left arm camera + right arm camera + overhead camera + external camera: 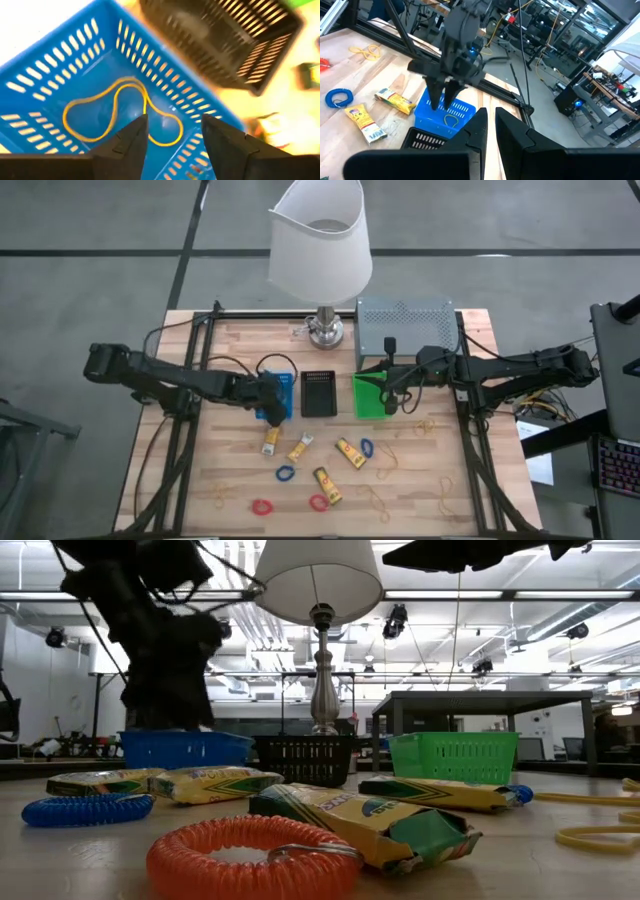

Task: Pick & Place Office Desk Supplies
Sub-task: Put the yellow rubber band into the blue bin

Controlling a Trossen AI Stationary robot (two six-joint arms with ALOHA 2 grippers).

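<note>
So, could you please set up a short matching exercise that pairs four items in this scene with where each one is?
Items:
1. yellow rubber band
2. left end effector
3. right end effector
4. lamp

Places:
A. above the green tray
B. at the table's back edge
C. lying inside the blue tray
D. above the blue tray

Pairs: 1-C, 2-D, 3-A, 4-B
</note>
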